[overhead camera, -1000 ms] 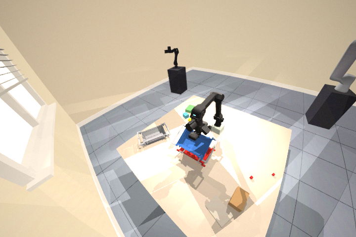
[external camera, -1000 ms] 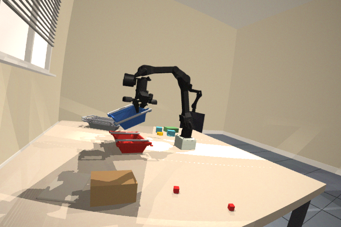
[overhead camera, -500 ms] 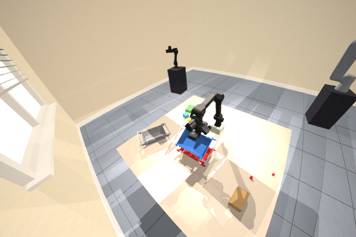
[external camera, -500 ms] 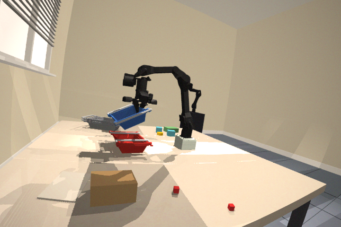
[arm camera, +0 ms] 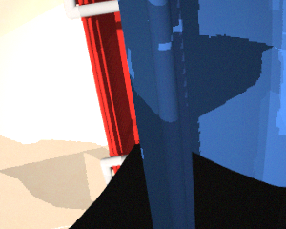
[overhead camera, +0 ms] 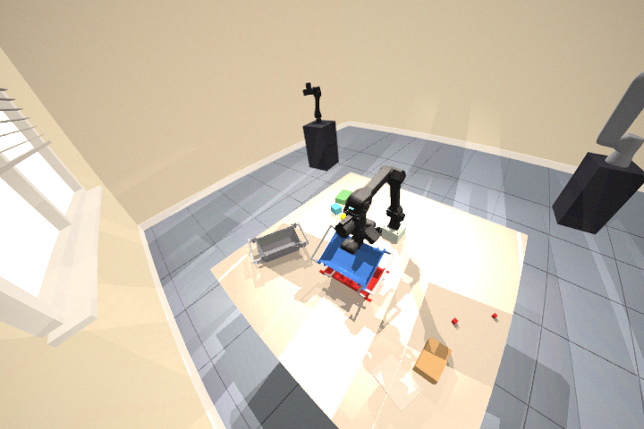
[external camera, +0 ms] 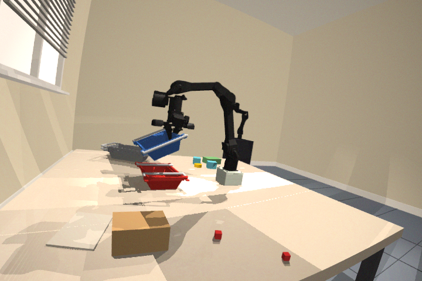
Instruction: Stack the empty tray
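My gripper (external camera: 170, 136) (arm camera: 152, 151) is shut on one wall of the empty blue tray (external camera: 158, 146) (arm camera: 229, 134). The blue tray hangs tilted above the red tray (external camera: 164, 182) (arm camera: 116, 86), apart from it in the exterior view. The red tray stands on the table; its near bar (external camera: 164, 173) and far bar (external camera: 158, 164) lie across its top. Its load is mostly hidden under the blue tray. The blue tray's own wire bars are swung outward, one bar (overhead camera: 322, 242) at its left end. The fingertips are hidden in the top view.
A grey tray (overhead camera: 277, 246) (external camera: 126, 153) stands left of the red one. A cardboard box (overhead camera: 430, 362) (external camera: 140, 236), a thin white sheet (external camera: 78, 232) and two small red cubes (external camera: 217, 235) (external camera: 286, 256) lie toward the front. Green (external camera: 211, 160), cyan (external camera: 211, 164) and yellow blocks (external camera: 197, 165) lie near the arm base.
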Available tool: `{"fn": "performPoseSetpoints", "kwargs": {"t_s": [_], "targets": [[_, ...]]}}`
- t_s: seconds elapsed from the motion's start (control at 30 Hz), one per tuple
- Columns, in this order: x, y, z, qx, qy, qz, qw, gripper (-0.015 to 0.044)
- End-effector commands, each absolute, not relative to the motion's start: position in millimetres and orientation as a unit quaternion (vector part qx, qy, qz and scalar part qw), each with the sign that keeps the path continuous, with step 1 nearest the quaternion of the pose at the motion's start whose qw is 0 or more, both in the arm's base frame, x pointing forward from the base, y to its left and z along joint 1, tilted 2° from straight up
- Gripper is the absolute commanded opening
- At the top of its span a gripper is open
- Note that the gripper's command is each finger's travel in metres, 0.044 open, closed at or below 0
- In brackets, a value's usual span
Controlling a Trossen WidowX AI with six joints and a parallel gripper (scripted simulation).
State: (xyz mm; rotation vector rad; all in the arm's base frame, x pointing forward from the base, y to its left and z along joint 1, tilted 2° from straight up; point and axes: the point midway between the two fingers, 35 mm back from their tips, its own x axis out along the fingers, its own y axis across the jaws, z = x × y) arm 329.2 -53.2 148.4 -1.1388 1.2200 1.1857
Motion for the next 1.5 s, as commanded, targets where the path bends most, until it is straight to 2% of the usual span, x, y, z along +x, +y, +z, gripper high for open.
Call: {"fn": "performPoseSetpoints", "kwargs": {"t_s": [0.0, 1.47], "targets": [[332, -54, 152, -0.48, 0.505, 0.491, 0.523, 0.0], [329, -52, 98, -0.48, 0.505, 0.491, 0.523, 0.0]]}}
